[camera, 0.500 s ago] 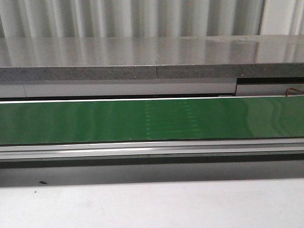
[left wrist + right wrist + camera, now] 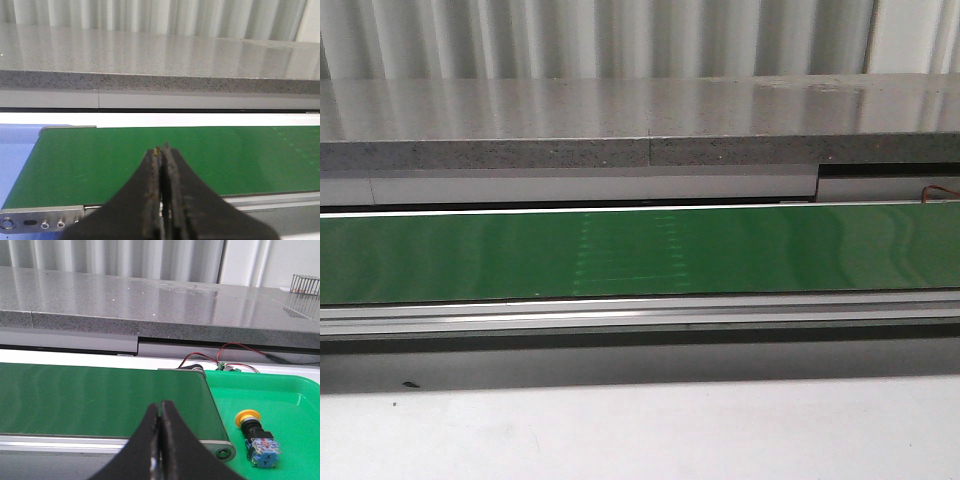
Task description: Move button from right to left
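Observation:
The button [image 2: 255,435], with a yellow cap, black body and blue-grey block, lies on its side in a bright green tray [image 2: 290,395] beside the end of the green conveyor belt [image 2: 100,400]. It shows only in the right wrist view. My right gripper [image 2: 160,405] is shut and empty, over the belt's near edge, apart from the button. My left gripper [image 2: 161,149] is shut and empty over the other end of the belt [image 2: 125,155]. Neither gripper shows in the front view, where the belt [image 2: 640,255] carries nothing.
A grey stone ledge [image 2: 640,120] runs behind the belt, with corrugated wall behind. Red and black wires [image 2: 215,357] lie by the belt's end roller [image 2: 222,452]. A metal rail [image 2: 640,315] borders the belt's near side, then a white table [image 2: 640,430]. A blue surface [image 2: 15,155] lies beyond the belt's left end.
The faint pale pattern on the belt has shifted left in the front view, so the belt is running leftward. Nothing else moved.

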{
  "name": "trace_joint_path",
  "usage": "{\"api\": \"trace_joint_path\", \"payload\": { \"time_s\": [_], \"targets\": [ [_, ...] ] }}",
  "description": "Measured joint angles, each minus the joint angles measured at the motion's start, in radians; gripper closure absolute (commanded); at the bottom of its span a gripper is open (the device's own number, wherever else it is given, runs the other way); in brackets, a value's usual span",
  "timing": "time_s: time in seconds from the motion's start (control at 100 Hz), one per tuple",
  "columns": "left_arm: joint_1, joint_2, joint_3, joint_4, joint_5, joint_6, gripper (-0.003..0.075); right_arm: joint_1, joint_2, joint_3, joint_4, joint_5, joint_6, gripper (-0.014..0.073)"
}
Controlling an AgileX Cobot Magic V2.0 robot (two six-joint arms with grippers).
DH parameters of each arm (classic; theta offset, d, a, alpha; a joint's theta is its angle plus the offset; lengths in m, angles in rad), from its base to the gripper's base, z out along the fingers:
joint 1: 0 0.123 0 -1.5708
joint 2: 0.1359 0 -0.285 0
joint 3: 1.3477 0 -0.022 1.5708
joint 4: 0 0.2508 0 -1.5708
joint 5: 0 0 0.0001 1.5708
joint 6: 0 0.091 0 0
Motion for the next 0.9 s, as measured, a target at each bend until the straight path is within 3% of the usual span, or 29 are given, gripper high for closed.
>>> {"api": "trace_joint_path", "payload": {
  "time_s": [0.45, 0.69, 0.9],
  "targets": [
    [0.0, 0.0, 0.0, 0.0, 0.0, 0.0, 0.0741, 0.0, 0.0, -0.002, 0.0, 0.039, 0.0, 0.0662],
    [0.0, 0.0, 0.0, 0.0, 0.0, 0.0, 0.0741, 0.0, 0.063, -0.154, 0.0, 0.37, 0.0, 0.0662],
    [0.0, 0.0, 0.0, 0.0, 0.0, 0.0, 0.0741, 0.0, 0.28, -0.343, 0.0, 0.534, 0.0, 0.0662]
  ]
}}
